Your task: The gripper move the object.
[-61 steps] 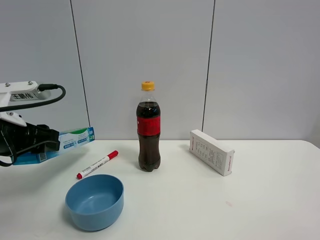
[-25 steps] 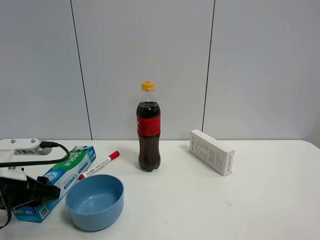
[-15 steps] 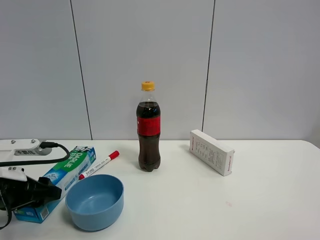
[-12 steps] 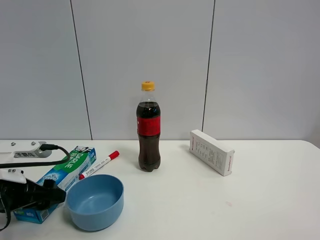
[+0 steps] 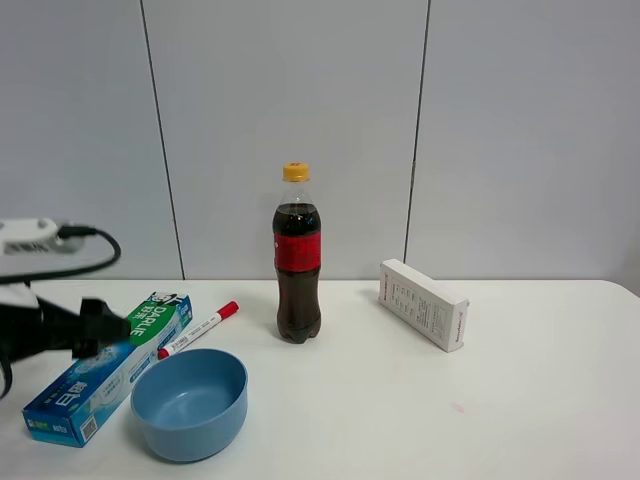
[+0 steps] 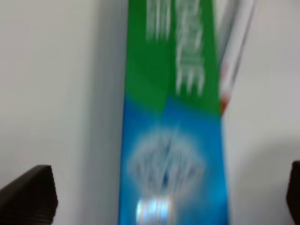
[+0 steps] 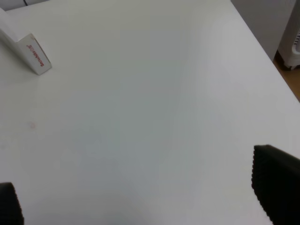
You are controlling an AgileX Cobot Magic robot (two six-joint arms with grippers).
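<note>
The white table [image 5: 520, 400] takes the whole lower part of the high view, and everything stands or lies on it. At its left edge I see my left arm [image 5: 25, 335], dark, with a white bracket and a black cable above it. The left gripper [image 5: 105, 325] points towards the middle of the table and hangs over the toothpaste carton [image 5: 75, 395].

This carton, blue and green, lies flat near the left front corner, with its long side going diagonally away from the front edge. In the left wrist view it is blurred; the two black fingertips [image 6: 28, 197] stand wide apart, one on each side of the carton [image 6: 171, 140], and neither touches it.

The cola bottle [image 5: 297, 255] stands upright at the middle of the table, towards the wall. The blue bowl [image 5: 190, 400] sits just beside the carton, on the side nearer the middle; I cannot tell if they touch. The short white box [image 5: 423, 303] lies to the right of the bottle, well apart from the carton. The red-capped marker [image 5: 197, 329] lies just beside the far end of the carton.

The right gripper [image 7: 143, 199] is over bare table, its fingers spread wide with nothing between them; the white box [image 7: 26, 40] is well apart from it.
</note>
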